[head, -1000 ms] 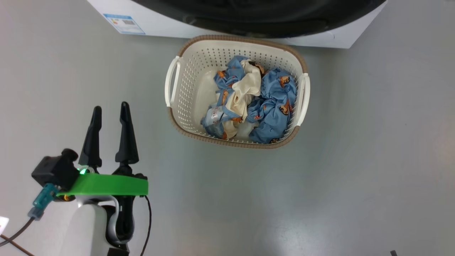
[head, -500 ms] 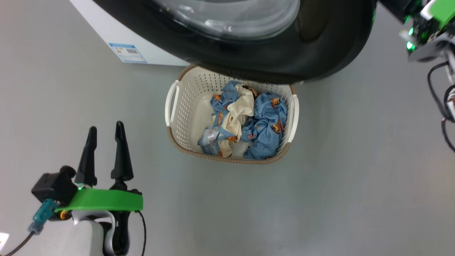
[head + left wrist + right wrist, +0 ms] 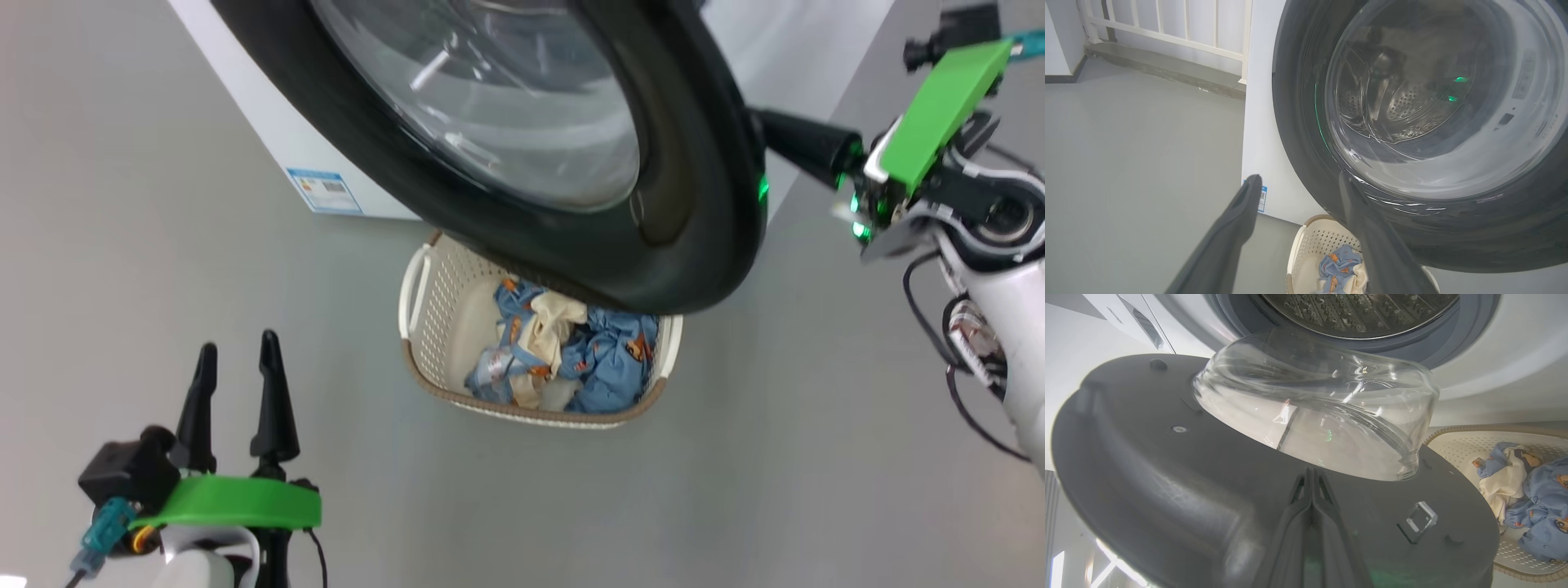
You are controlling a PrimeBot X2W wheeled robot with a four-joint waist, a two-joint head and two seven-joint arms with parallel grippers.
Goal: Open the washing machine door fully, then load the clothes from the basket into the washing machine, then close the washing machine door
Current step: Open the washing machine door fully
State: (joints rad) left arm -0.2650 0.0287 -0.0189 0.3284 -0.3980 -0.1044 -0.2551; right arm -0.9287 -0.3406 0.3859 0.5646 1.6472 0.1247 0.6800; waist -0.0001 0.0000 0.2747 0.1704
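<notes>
The washing machine door stands part-way open, its black rim hanging over the far end of the basket. My right gripper reaches in behind the rim's right edge. In the right wrist view that gripper is shut, its tips against the door's grey inner face just below the glass bowl. The blue and cream clothes lie in the basket. My left gripper hovers open and empty at the lower left, well apart from the basket. The white washing machine stands behind.
The steel drum and grey seal show past the door. A blue label marks the machine's lower corner. A white railing runs along the far wall. Grey floor surrounds the basket.
The door has swung outward over the basket, and my right arm has come into the head view at the door's edge. The head camera has tilted up. The left gripper stays open.
</notes>
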